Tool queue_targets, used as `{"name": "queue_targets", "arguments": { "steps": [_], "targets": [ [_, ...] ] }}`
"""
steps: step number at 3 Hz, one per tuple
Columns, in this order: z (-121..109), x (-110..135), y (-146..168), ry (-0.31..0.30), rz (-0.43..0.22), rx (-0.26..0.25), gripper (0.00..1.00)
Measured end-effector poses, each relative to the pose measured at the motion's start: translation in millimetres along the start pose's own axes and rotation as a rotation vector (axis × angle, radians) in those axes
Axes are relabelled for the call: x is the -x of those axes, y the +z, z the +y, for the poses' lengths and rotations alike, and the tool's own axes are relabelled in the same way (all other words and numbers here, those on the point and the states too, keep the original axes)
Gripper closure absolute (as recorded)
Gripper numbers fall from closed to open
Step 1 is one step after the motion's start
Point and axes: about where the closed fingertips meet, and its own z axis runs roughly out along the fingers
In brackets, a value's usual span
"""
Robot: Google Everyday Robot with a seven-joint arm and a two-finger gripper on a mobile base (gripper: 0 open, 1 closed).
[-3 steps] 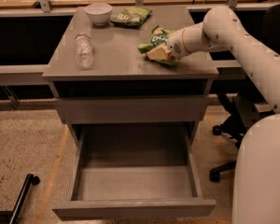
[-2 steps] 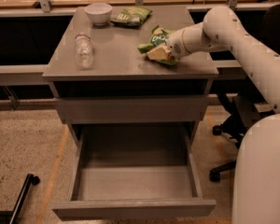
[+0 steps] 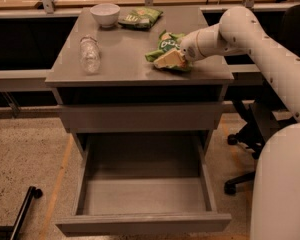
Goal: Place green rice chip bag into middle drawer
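The bright green rice chip bag (image 3: 163, 48) lies crumpled on the right part of the grey cabinet top (image 3: 125, 59). My gripper (image 3: 178, 59) reaches in from the right on the white arm (image 3: 250, 34) and sits at the bag's right end, touching it, low over the top. The middle drawer (image 3: 142, 194) is pulled out wide below, with a bare flat grey floor and a plain front panel (image 3: 142, 223).
A white bowl (image 3: 105, 13) and a darker olive-green bag (image 3: 139, 18) sit at the back of the top. A clear plastic bottle (image 3: 89, 54) lies at the left. A shallower drawer front (image 3: 140, 116) above is closed. An office chair base (image 3: 240, 181) stands to the right.
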Motion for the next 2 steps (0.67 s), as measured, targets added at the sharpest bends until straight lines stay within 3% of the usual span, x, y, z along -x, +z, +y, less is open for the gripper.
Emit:
{"name": "queue_targets", "arguments": {
  "steps": [1, 2],
  "targets": [
    [7.5, -0.8, -7.7, 0.014, -0.003, -0.010, 0.00],
    [13.7, -5.6, -14.0, 0.030, 0.004, -0.027, 0.16]
  ]
}}
